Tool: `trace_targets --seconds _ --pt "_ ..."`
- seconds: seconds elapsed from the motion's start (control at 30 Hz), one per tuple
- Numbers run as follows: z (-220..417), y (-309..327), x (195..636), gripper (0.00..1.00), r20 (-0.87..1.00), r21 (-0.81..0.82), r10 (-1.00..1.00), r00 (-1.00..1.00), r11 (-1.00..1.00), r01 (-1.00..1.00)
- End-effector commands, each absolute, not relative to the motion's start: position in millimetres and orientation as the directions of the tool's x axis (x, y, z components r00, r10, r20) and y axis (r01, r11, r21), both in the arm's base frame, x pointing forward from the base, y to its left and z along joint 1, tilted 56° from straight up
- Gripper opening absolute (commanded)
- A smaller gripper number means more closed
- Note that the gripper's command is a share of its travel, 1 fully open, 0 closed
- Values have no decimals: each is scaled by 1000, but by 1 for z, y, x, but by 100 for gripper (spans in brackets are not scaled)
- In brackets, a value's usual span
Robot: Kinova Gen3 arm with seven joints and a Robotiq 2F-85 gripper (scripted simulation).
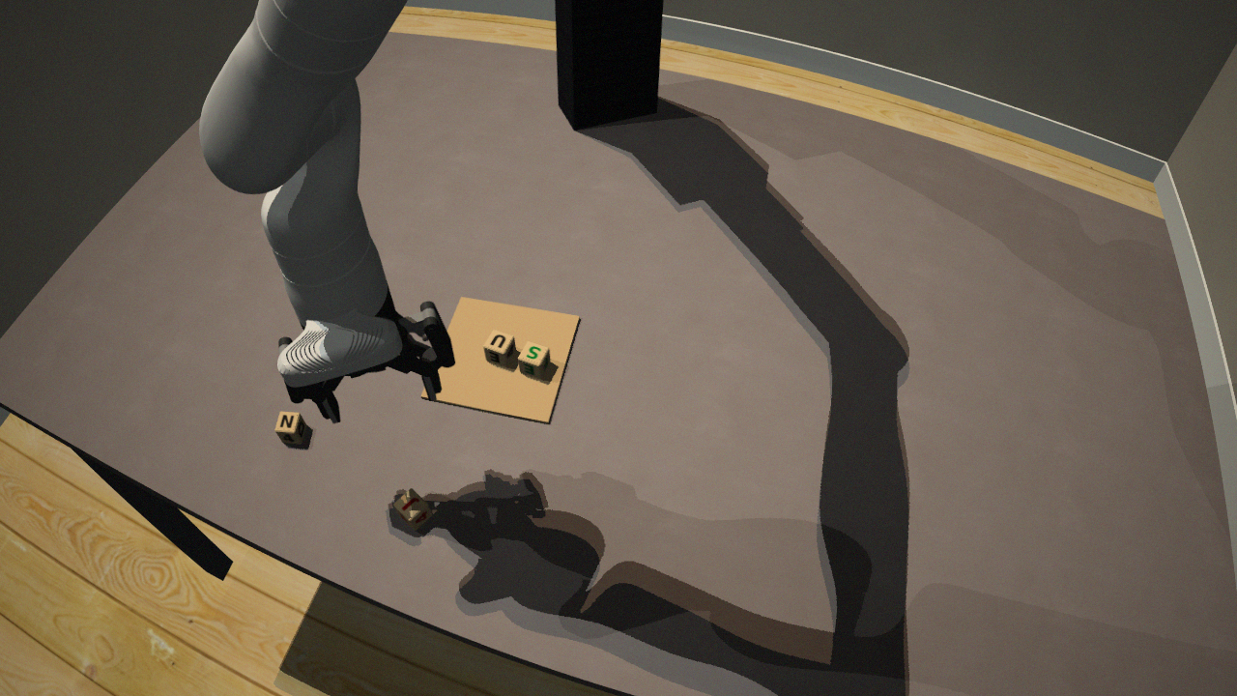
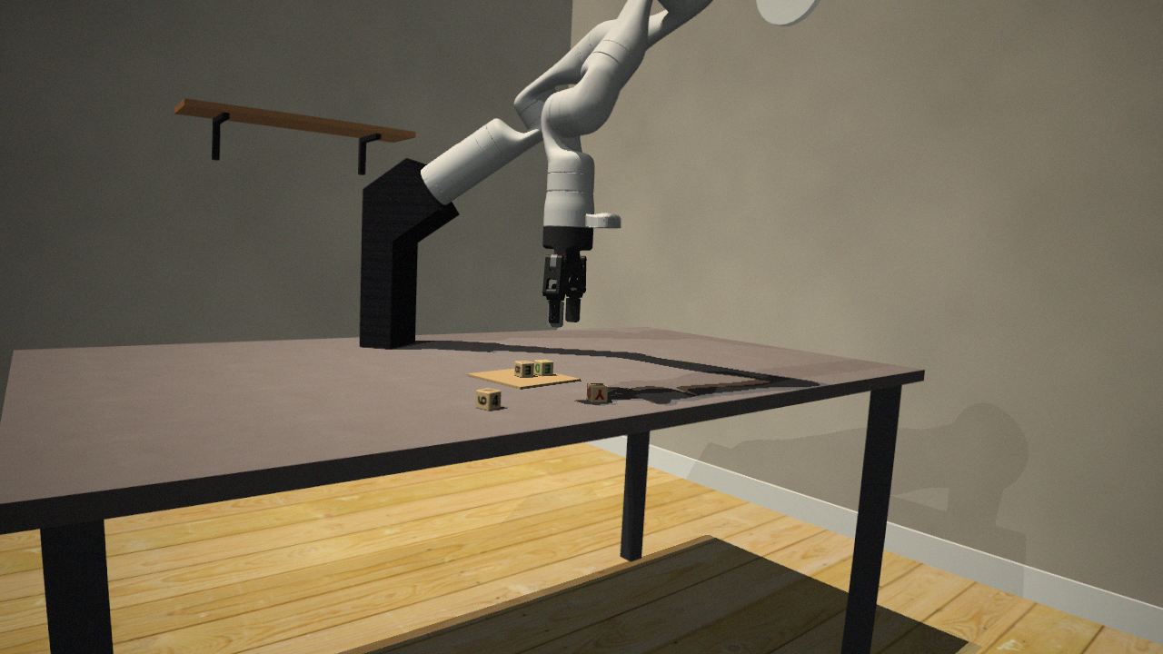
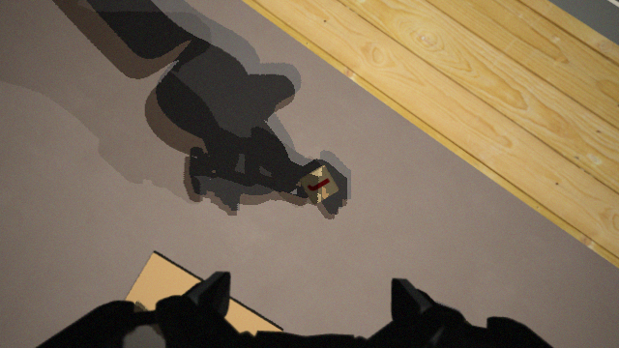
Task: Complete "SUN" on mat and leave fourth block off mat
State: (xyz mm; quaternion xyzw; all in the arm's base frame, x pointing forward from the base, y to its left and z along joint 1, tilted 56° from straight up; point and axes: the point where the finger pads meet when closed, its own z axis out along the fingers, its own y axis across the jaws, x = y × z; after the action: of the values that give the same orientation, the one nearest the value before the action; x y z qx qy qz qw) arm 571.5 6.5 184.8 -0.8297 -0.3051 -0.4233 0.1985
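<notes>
A tan mat (image 1: 502,396) (image 2: 496,376) (image 3: 160,280) lies on the table. Two blocks sit on it side by side: the U block (image 1: 500,348) (image 2: 524,368) and the S block (image 1: 535,357) (image 2: 542,367). The N block (image 1: 292,426) (image 2: 488,398) lies off the mat on the bare table, N on top. A block with red letters (image 1: 412,508) (image 2: 597,392) (image 3: 319,188) lies off the mat near the table's edge, in the arm's shadow. My gripper (image 1: 380,393) (image 2: 563,319) (image 3: 309,293) is open and empty. It hangs well above the table beside the mat's corner, between the mat and the N block.
The black arm pedestal (image 1: 605,60) (image 2: 390,260) stands at the back of the table (image 1: 734,259) (image 2: 243,381). The table's edge runs close past the N block and the red-lettered block, with wooden floor (image 3: 484,72) beyond. A wall shelf (image 2: 293,122) hangs far behind.
</notes>
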Motion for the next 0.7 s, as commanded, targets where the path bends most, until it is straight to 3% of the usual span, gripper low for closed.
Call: trace_targets --seconds 0.0,0.37,0.67 --pt "180 -3 576 100 825 -71 334 455 -738 671" --pt "85 -117 598 100 826 -71 334 454 -738 671" --pt "75 -127 597 100 824 -71 336 456 -737 672"
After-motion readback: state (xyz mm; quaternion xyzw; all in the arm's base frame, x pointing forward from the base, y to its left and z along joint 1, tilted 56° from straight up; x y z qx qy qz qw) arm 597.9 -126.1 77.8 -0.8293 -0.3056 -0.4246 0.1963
